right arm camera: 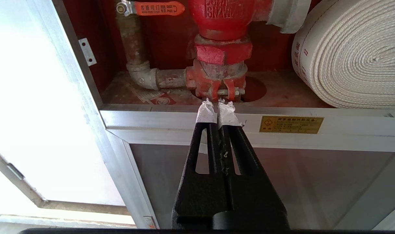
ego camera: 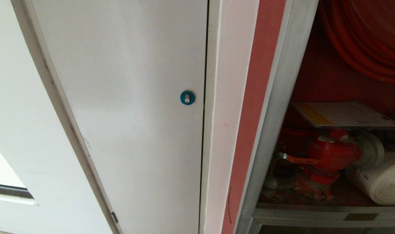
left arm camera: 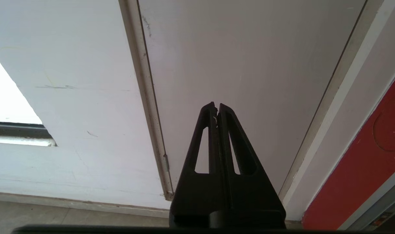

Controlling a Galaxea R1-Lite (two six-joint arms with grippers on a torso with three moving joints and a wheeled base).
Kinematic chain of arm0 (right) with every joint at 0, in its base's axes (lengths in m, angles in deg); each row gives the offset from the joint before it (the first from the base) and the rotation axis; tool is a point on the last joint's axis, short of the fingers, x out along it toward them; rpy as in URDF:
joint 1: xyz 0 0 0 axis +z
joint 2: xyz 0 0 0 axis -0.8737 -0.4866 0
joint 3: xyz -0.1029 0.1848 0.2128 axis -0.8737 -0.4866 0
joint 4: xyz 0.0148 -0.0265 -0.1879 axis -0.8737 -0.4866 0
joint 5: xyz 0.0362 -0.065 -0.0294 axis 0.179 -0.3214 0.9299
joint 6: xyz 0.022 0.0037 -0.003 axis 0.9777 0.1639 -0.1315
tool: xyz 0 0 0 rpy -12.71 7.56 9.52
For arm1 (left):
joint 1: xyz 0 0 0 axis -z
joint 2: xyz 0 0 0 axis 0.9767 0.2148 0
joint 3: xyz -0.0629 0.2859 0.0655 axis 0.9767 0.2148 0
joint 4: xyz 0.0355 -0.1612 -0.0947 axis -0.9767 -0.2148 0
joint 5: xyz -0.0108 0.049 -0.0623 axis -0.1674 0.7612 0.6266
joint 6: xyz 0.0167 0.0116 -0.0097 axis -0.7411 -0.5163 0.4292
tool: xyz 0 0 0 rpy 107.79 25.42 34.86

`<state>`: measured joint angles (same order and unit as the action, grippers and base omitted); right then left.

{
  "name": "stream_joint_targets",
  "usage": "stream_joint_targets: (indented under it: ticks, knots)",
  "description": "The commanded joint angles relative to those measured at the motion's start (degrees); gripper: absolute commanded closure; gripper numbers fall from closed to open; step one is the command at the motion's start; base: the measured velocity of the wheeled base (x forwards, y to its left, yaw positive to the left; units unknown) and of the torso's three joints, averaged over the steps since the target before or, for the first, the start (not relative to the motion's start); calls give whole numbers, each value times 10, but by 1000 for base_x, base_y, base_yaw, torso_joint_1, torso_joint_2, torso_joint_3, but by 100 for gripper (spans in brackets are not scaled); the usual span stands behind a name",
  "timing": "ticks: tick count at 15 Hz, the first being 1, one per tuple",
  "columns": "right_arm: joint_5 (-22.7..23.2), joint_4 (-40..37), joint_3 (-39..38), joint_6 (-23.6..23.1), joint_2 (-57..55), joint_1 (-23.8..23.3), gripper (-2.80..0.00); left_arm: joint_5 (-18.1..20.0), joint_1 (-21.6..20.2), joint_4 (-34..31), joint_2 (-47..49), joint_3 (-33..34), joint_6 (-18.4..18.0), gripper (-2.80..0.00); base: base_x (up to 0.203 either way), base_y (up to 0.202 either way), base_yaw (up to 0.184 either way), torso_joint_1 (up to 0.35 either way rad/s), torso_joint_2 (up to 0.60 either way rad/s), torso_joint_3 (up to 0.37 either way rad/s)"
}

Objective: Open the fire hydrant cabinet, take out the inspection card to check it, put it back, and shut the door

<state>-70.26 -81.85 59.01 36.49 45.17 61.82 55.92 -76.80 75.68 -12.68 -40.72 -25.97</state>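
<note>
The fire hydrant cabinet [ego camera: 314, 130] stands open at the right of the head view, beside a plain white door [ego camera: 125, 113] with a blue lock [ego camera: 187, 97]. Inside, the inspection card [ego camera: 343, 114] lies flat above the red valve [ego camera: 330, 152], near the white rolled hose [ego camera: 382, 182].

The left tool [left arm camera: 217, 105] is clenched and empty, facing the white door. The right tool [right arm camera: 217, 104] is also clenched on nothing, low before the cabinet's bottom rail.

A risk, in my judgement: the card is a thin sheet in a smooth sleeve, so it can slip or bend when pinched, and the valve handle [ego camera: 296, 159] close below it can catch the tool.

The cabinet's own door is out of all views, and the card's writing is too small to read. The hose reel [ego camera: 363, 42] is cut off at the edge.
</note>
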Motion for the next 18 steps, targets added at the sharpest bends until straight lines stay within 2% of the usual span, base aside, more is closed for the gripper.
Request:
stream_joint_targets:
  ticks: [1,18]
  knots:
    - [0,0,-3,0,-1,0,0,0,0,1,1,0,0,0,0,0,0,0,0,0]
    - [1,-3,-2,-2,-2,0,0,0,0,0,1,0,0,0,0,0,0,0,0,0]
